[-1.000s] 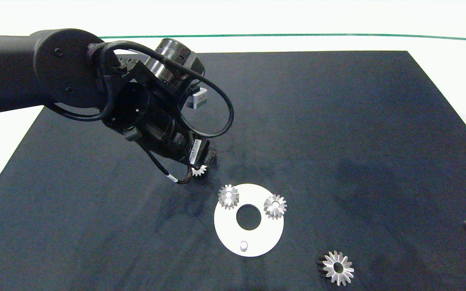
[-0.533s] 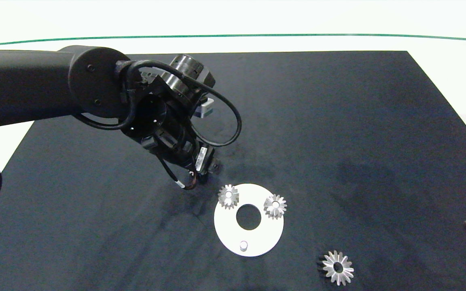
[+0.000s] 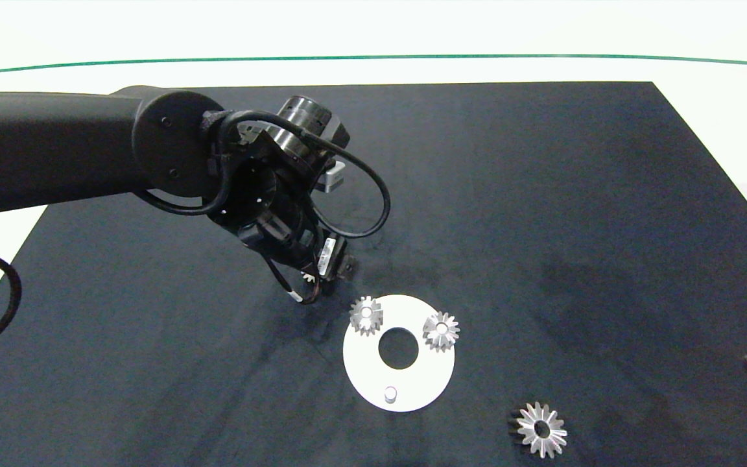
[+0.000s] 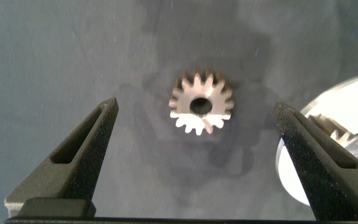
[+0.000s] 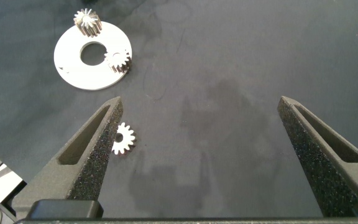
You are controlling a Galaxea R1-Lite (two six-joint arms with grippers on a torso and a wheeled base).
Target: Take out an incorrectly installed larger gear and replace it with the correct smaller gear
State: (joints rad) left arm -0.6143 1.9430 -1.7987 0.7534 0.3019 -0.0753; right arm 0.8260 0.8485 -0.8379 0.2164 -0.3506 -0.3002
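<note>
so, line by line:

risk: the small whitish flat gear with short stubby teeth (image 4: 201, 106) lies flat on the dark mat (image 3: 542, 194), so if the left gripper (image 4: 197, 155) closes from too high, its fingers could skid over the teeth and flick the gear away; closing off-centre could tip it.

second risk: the white round plate with a central hole (image 3: 412, 383) lies just beside the gear, and one finger (image 4: 316, 162) hangs near its edge, so a sideways drift might nudge the plate and its two small grey pointed-tooth gears (image 3: 366, 315).

left gripper: spread wide, holding nothing, touching nothing; it hovers over the small whitish gear, which sits between the two fingers, clear of both.

right gripper (image 5: 197, 155): parked at the right edge of the mat, fingers wide apart, empty.

larger gear: the shiny silver star-like gear with long pointed teeth (image 3: 542, 429) lies off the plate on the mat, well apart from the left gripper.

empty post: a small white peg (image 3: 390, 394) stands bare on the plate; i judge it the seat awaiting the small gear.
</note>
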